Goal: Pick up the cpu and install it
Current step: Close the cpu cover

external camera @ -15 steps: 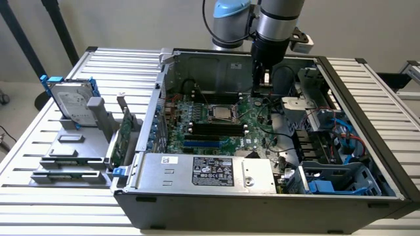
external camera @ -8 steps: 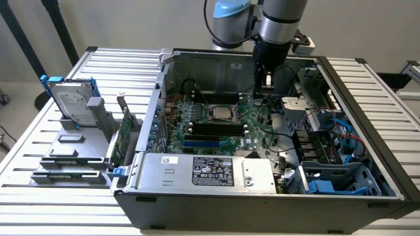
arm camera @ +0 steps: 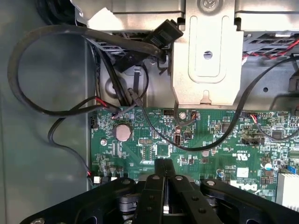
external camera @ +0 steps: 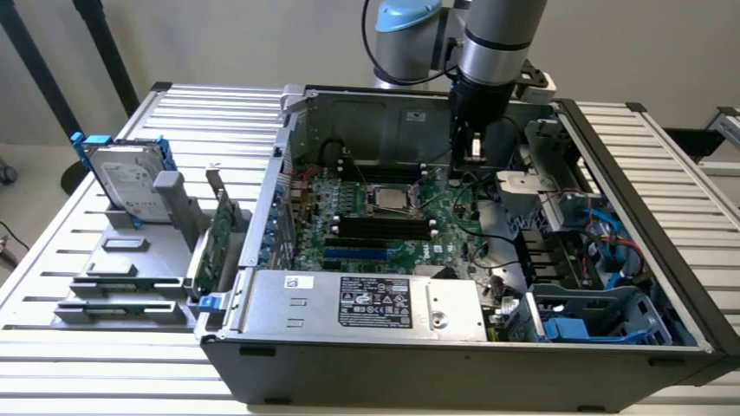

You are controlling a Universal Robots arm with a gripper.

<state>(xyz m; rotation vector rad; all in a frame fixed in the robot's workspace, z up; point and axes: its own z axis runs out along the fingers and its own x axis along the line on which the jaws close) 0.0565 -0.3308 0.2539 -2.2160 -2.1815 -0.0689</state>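
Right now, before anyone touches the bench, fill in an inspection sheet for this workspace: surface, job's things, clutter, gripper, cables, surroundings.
Surface: slatted metal table carrying an open computer case.
Job's things: cpu, a silvery square lying flat in the socket on the motherboard.
Clutter: hard drive with blue rails, upright in a grey stand; green circuit cards upright beside the case.
Gripper: gripper shut, nothing seen held, above the motherboard, apart from the cpu.
Cables: black cables looping inside the case; blue cables at the exterior view's right.
Surroundings: pale wall.
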